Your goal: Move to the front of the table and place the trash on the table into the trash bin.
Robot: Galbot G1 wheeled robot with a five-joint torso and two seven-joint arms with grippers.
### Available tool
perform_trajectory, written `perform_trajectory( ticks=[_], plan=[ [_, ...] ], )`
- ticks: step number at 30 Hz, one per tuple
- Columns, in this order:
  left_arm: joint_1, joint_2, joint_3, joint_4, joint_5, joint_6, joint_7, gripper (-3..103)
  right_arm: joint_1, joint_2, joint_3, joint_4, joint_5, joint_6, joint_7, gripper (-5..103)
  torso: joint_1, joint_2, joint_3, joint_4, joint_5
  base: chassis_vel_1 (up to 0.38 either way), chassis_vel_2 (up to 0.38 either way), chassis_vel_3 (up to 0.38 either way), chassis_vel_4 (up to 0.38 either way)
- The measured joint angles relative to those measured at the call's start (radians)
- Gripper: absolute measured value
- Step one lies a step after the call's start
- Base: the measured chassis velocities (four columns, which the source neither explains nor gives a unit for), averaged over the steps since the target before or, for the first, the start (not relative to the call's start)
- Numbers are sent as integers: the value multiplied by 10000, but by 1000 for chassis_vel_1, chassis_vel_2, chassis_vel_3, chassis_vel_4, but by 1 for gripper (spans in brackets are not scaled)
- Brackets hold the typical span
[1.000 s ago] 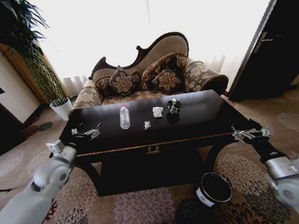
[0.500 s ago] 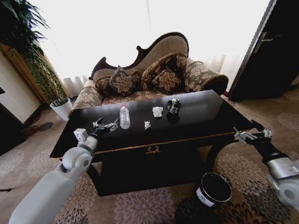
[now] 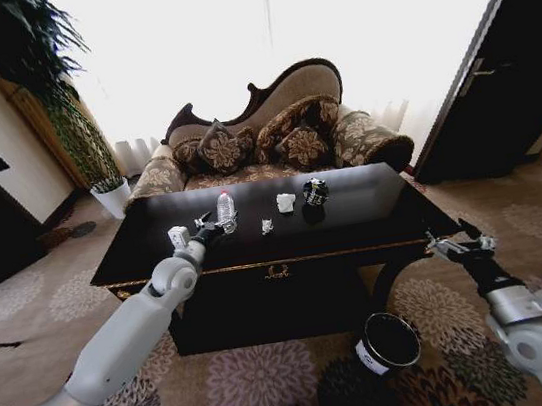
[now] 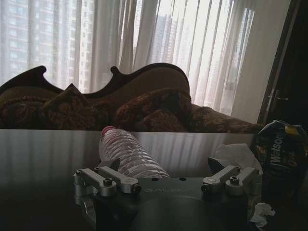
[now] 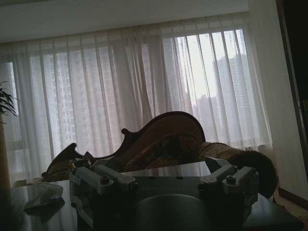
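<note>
Floral carpet runs under the scene, and nearest the robot on it stands the trash bin (image 3: 389, 342), black with a white label, just in front of the table's right front leg. Beside that corner, off the table's right end, hangs the right gripper (image 3: 455, 241), its fingers spread apart and holding nothing.

Next comes the table (image 3: 355, 226), long, glossy and black, with a gold ornament at mid-apron. Over its left half reaches the left gripper (image 3: 212, 227), fingers parted and empty, aimed toward the table's far edge. Just past its tips lies the bottle (image 3: 225, 209), on its side, its long axis along the table top and its cap toward the far edge; in the left wrist view the bottle (image 4: 129, 155) shows in the gap between the two open fingers, slightly toward one side. The left arm is plainly the nearer one, the right gripper being well apart at the other end.

Rightward along the table from the bottle lie a tiny white scrap (image 3: 267, 226), a white paper wad (image 3: 286, 202) and a crushed black-and-silver can (image 3: 316, 192), the can farthest from the bottle.

Beyond the table's far edge sits a patterned sofa (image 3: 272, 137) before bright curtains.
</note>
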Motion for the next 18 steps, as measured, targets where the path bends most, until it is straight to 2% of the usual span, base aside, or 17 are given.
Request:
perform_trajectory(
  ticks=[18],
  plan=[
    [119,-125,223,401,240,-25,-9,100,-7,-113,45,-297,93,161,-105,100,0,0,0,1,-1,0,0,0,0]
  ],
)
